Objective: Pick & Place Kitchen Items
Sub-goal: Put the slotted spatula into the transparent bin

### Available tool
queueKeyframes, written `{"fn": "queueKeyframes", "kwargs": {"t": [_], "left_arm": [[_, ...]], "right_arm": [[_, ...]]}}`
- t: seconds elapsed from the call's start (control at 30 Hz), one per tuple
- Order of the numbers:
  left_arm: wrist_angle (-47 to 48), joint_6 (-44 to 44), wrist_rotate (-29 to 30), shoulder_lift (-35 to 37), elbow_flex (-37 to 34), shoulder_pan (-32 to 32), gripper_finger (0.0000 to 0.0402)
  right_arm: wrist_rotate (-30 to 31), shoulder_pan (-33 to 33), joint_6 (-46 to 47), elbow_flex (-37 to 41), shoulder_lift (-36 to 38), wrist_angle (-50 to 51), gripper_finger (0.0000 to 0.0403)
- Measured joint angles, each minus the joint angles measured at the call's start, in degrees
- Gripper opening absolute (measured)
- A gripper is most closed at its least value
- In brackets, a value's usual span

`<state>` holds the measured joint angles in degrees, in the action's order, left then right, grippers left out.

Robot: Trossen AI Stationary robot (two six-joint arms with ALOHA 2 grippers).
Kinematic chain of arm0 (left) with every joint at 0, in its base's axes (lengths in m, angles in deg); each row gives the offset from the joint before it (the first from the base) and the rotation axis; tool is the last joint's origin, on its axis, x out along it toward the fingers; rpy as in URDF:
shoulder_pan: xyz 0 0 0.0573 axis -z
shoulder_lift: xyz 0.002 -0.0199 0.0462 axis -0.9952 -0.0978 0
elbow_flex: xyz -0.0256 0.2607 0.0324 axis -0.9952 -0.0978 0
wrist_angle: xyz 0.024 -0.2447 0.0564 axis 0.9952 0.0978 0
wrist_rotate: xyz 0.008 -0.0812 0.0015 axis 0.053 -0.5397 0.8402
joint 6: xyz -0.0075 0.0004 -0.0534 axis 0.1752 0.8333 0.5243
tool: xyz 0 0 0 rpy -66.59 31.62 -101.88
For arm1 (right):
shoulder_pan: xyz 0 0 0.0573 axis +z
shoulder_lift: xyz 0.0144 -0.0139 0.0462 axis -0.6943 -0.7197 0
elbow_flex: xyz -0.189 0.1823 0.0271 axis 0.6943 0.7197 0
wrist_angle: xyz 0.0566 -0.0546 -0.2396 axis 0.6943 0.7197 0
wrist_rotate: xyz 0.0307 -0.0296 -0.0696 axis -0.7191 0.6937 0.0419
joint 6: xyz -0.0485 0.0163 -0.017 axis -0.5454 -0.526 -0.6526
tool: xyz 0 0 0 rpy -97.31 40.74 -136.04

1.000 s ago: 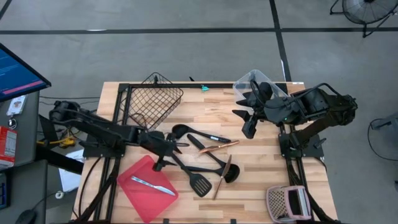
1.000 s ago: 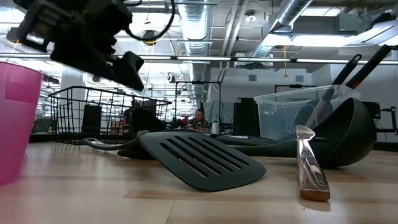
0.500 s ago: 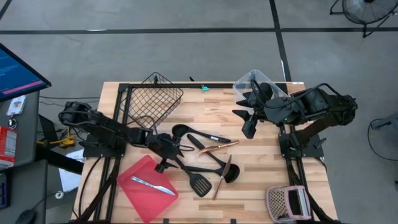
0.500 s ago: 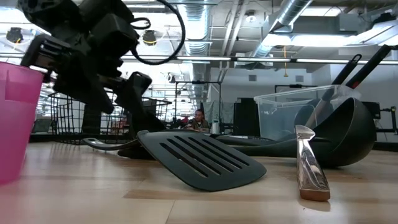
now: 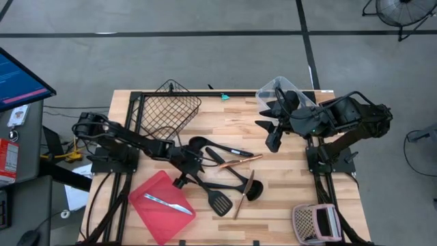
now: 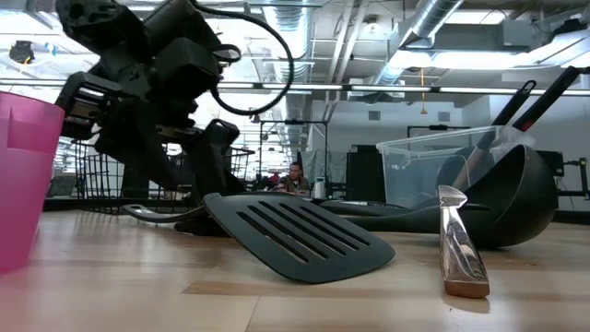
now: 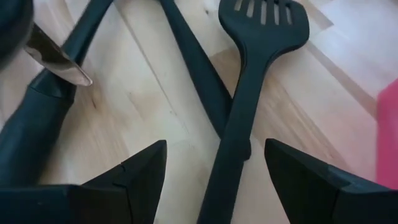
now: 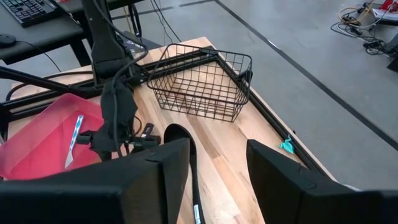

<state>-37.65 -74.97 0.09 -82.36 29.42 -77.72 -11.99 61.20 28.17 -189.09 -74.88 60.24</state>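
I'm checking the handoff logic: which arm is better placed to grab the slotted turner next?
Left. The left gripper hangs open over the slotted turner, handle between its fingers. The right gripper waits beyond the pile by the clear bin.
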Motion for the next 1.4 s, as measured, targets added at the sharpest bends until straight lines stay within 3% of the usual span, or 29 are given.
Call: {"fn": "queueKeyframes", "kwargs": {"t": [0.23, 1.4], "left_arm": [[5.57, -0.38, -1.83, -1.76, 2.59, -0.38, 0.0253], [17.67, 1.42, -0.10, -1.85, 6.99, -0.64, 0.0253]], "right_arm": [[0.02, 0.00, 0.00, 0.00, 0.00, 0.22, 0.0154], [0.02, 0.00, -0.07, 0.00, -0.02, 1.64, 0.0155]]}}
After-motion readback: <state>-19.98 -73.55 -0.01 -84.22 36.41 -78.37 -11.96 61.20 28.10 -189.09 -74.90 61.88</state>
